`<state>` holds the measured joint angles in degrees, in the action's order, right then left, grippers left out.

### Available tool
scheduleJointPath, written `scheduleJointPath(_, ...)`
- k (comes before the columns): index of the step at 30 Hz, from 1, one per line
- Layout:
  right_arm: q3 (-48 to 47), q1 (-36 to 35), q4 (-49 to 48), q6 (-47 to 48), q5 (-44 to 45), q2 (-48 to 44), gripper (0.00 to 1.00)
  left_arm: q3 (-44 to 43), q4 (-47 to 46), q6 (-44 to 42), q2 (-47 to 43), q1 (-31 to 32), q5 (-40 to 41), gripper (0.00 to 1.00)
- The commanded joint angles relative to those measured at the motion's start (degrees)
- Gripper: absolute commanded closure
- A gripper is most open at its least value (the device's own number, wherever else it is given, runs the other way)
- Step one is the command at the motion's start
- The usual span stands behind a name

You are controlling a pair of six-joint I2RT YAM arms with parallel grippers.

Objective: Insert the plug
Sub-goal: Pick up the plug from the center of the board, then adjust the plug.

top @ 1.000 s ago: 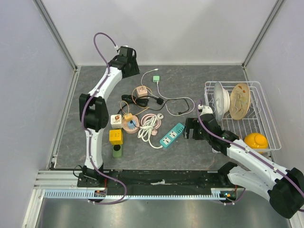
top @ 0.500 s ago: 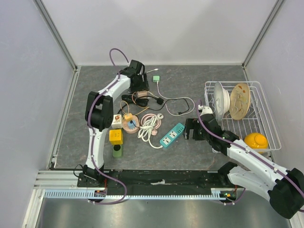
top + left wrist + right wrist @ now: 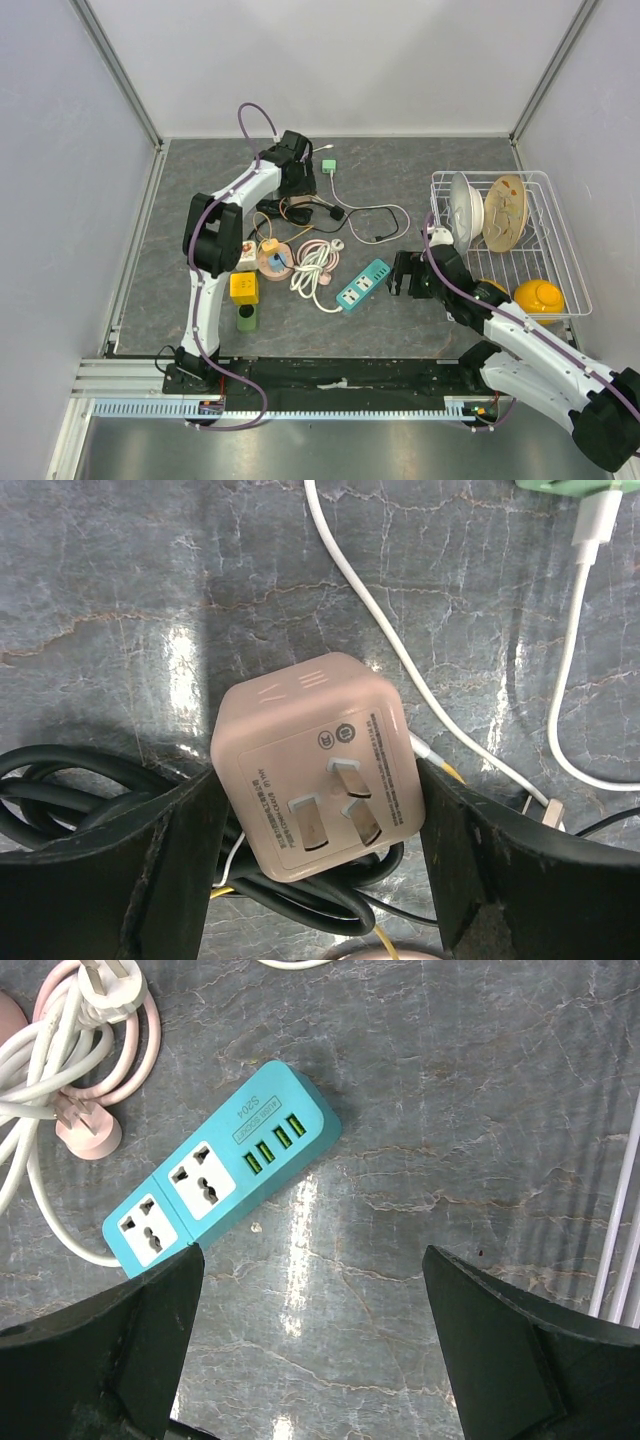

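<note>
Where the left arm reaches out over the far middle of the table point(image 3: 110, 590), its left gripper point(image 3: 318, 790) is down around the pink cube plug point(image 3: 300, 730). One dark finger point(image 3: 165, 860) stands close against each side of it. From here I cannot tell whether they are squeezing it or only flanking it. The cube lies tilted with its three metal prongs facing up, resting on a tangle of black cable point(image 3: 90, 780), and a thin white cable point(image 3: 400, 670) runs past just beside it. Nearer the front, the teal power strip point(image 3: 225, 1165) lies flat on the table, sockets up, well apart from the plug. The right gripper point(image 3: 310, 1255) hangs just to the right of the strip, spread wide with nothing between its fingers.
</note>
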<state>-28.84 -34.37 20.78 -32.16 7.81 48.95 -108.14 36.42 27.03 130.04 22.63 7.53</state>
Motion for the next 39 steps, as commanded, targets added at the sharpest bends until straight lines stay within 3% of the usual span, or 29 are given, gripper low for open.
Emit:
scheduleJointPath(1, 0.1, -0.1, -0.2, -1.1, 0.0, -1.0, 0.02, -3.4, -0.8, 0.5, 1.1, 0.0, 2.9, 0.21)
scheduleJointPath(4, 0.1, -0.1, 0.2, -1.1, -0.3, -1.4, 0.02, -4.2, -0.7, -0.1, 1.5, 0.1, 3.0, 0.28)
scheduleJointPath(5, 0.1, -0.1, 0.6, -1.1, -0.3, -1.7, 0.02, -4.6, -0.8, -0.6, 1.3, 0.1, 3.4, 0.37)
scheduleJointPath(10, -0.2, -0.1, 0.9, -0.5, 0.1, -2.7, 0.02, -4.8, -1.6, -3.4, -3.7, 0.0, 5.7, 0.65)
scheduleJointPath(11, -0.3, -0.1, 0.9, -0.4, 0.1, -2.7, 0.02, -4.8, -1.7, -3.8, -4.5, 0.0, 5.8, 0.75)
scheduleJointPath(14, -1.1, -0.1, 0.9, 0.4, 0.1, -2.3, 0.02, -3.7, -2.9, -5.3, -9.0, 0.0, 6.0, 0.85)
scheduleJointPath(18, -2.6, -0.1, 0.8, 1.7, 0.1, -1.8, 0.02, -0.8, -6.1, -7.2, -15.5, 0.0, 6.3, 0.90)
scheduleJointPath(30, -10.3, 0.0, -0.7, 4.0, -2.6, -0.6, 0.02, 4.5, -7.0, -15.5, -35.9, 2.8, 1.4, 0.91)
scheduleJointPath(39, -20.4, 0.0, -4.5, 3.2, -10.4, 5.0, 0.02, 21.9, -6.5, -16.0, -52.1, 12.9, 2.6, 0.91)
